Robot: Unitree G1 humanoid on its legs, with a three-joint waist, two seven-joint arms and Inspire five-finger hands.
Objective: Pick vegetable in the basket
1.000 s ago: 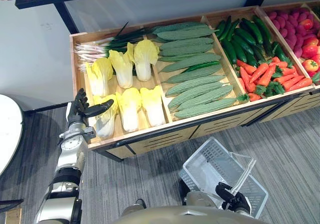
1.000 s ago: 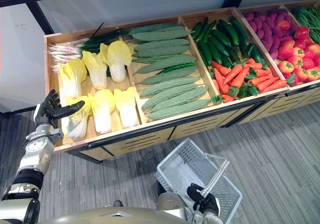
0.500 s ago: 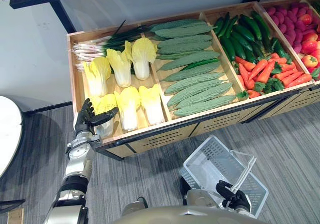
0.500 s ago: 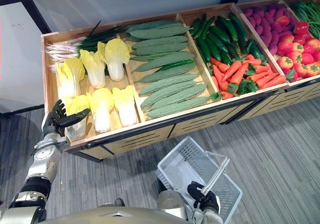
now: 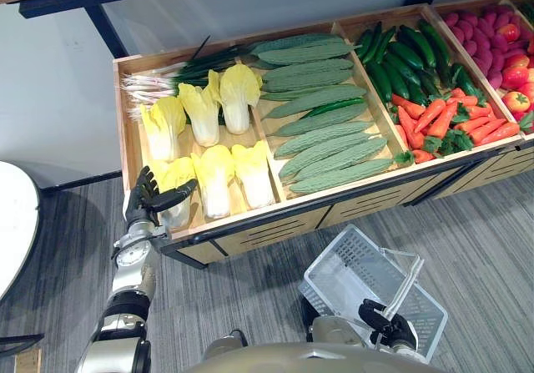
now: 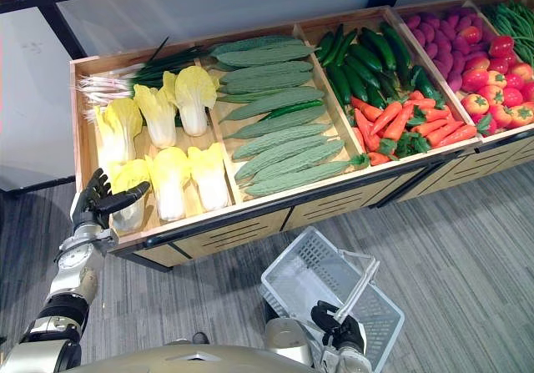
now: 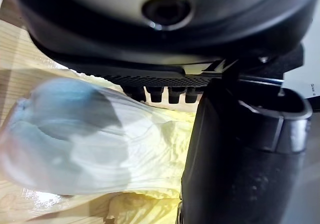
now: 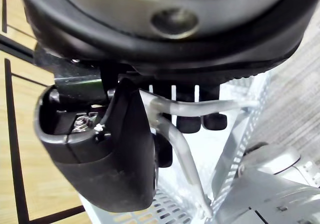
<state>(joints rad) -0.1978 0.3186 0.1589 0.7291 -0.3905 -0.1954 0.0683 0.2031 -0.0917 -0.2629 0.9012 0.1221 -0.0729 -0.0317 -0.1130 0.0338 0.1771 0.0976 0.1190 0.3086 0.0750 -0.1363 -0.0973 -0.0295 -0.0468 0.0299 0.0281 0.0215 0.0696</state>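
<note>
Several yellow-leaved cabbages lie in the left compartment of the wooden display bin [image 5: 250,213]. My left hand [image 5: 148,201] is open at the bin's front-left corner, its thumb stretched over the nearest cabbage [image 5: 177,174]. In the left wrist view that cabbage's pale base [image 7: 75,139] lies just past the fingers [image 7: 160,94], with the thumb [image 7: 240,159] beside it. My right hand [image 5: 387,326] is shut on the handle [image 8: 182,151] of the light plastic basket [image 5: 346,264], which hangs low in front of the bin.
Bitter gourds [image 5: 321,123] fill the middle compartment; cucumbers [image 5: 409,60] and carrots [image 5: 442,123] lie to their right, then tomatoes [image 5: 513,73]. Scallions [image 5: 167,77] lie at the bin's back left. A white round tabletop [image 5: 12,223] stands at the far left.
My left hand has moved inward and slightly back at the front-left cabbage over the last second; in the last half second it has barely moved. The right hand still holds the basket.
</note>
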